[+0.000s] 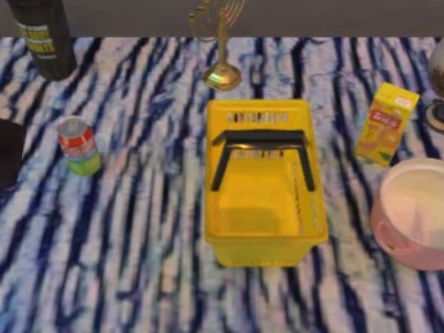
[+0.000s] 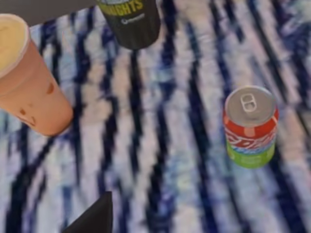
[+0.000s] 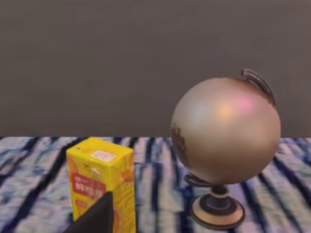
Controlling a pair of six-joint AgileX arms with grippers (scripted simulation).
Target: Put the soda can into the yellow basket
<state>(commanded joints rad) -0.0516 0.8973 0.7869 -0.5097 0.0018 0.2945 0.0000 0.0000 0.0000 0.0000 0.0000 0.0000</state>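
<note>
**One can to fetch, nothing gripped yet**

One big bright yellow plastic shopping basket (image 1: 267,239) with slotted sides sits mid-table, black handle folded across the top, inside empty. Landmark = this basket. Round pink tub (image 1: 415,211) just off its right side. Tall black cylinder with yellow lettering (image 1: 43,35) far off to its back left. Brass candelabra (image 1: 222,73) just behind its back wall. Yellow-orange juice carton (image 1: 386,123) to its back right, near a bronze globe on a stand (image 3: 224,130). Orange cup (image 2: 26,82) shows only in the left wrist view. Small soda can (image 1: 80,144), red upper, lime-green lower, silver top, stands upright well left of the basket, apart from everything.

Left gripper: only a dark finger tip in its wrist view, so can't tell whether the claw is apart or together. Right gripper: same, parked by the carton.

Step in hand, by my read: left arm reaches for the can. Do it well: centre over the silver top, grip at mid-body, keep it upright, then lift clear of the basket wall and handle.
</note>
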